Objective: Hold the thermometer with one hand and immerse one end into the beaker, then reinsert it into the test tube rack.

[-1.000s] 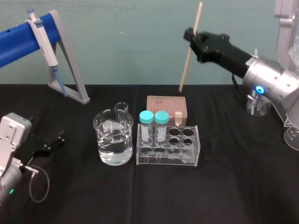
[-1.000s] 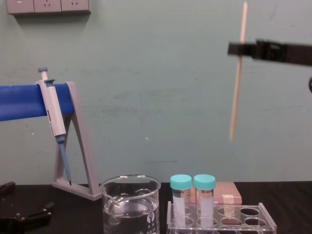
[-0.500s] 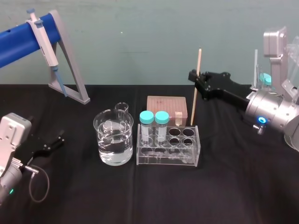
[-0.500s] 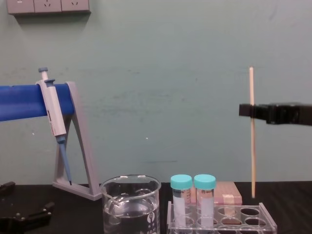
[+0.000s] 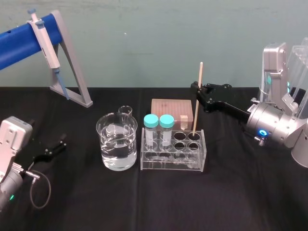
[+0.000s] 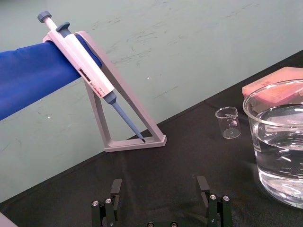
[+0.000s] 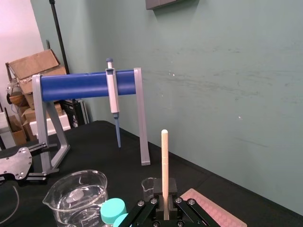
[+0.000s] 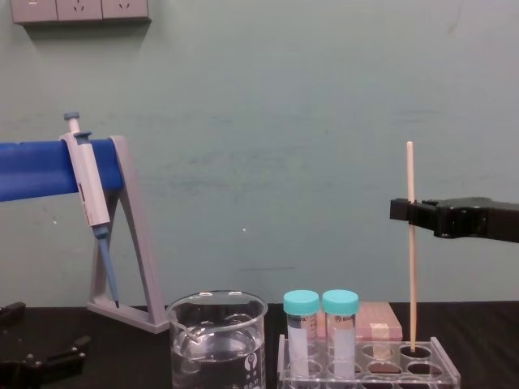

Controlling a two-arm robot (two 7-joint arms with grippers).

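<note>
Right black flat-fingered gripper is clamped mid-shaft on the thin pale cream rod thermometer, upright w/ its tip in the clear acrylic test tube rack's back-right hole, prob so it drops straight; left gripper sits parked, jaws apart, empty.

Head looks down; chest level, closer; both share beaker, rack.

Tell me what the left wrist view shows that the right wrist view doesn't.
Left wrist view: a close-up of the left end effector, fingers apart, above the black table. Right wrist view: the thermometer upright, clamped in the right end effector, a teal-capped tube, and cardboard boxes behind. Shared: the pipette on its blue stand, the water-filled beaker, the small beaker and the pink box.
</note>
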